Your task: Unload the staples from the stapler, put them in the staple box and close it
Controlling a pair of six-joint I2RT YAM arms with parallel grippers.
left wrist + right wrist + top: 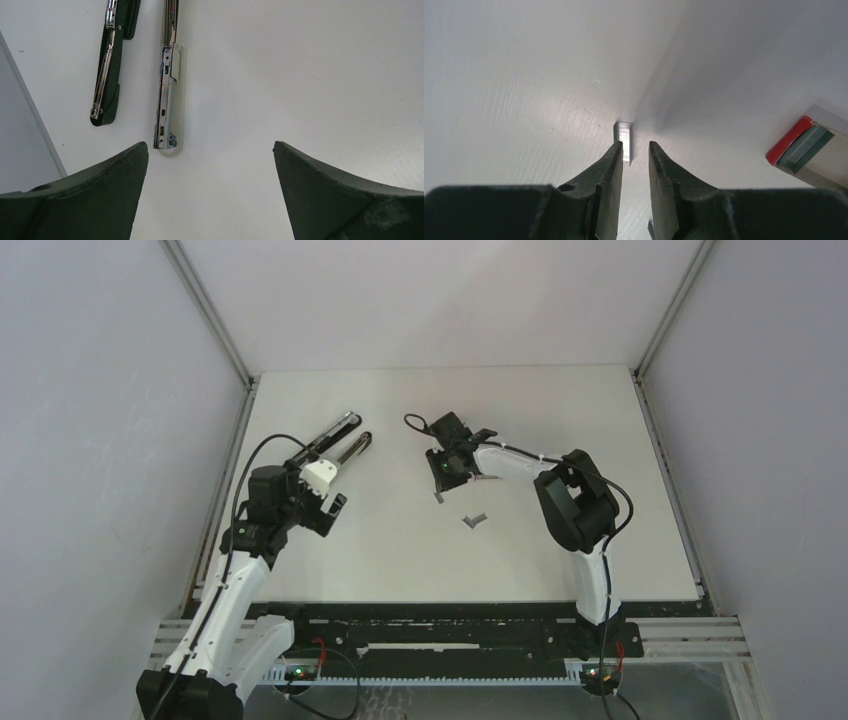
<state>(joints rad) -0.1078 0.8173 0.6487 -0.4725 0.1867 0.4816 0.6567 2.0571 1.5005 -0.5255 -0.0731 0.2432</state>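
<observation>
Staples (623, 135) sit right at the tips of the right gripper (635, 146), a short silver strip pointing straight away from the jaws over the white table (524, 75). The strip's near end meets the inner edge of one black fingertip (616, 150), while a sliver of table shows between it and the other fingertip. The right jaws stand narrowly apart and are not pinched on the strip. Whether the strip rests flat on the table cannot be told from here. Out to the side of the fingertip that stands clear of the strip, well away from both fingers, lies a small red-and-white box (804, 145) with a grey block showing inside it.

On the other side of the table, the left gripper (210, 150) hovers with its jaws spread wide, holding nothing. Two long staplers lie ahead of those jaws and off toward one finger (100, 185), side by side, one pale and one black. The pale one's silver magazine rail ends just beyond that fingertip. The black one (107, 75) lies farther out to the same side. Neither left finger touches either stapler. Seen from above, they lie well apart from the right gripper and the strip.
</observation>
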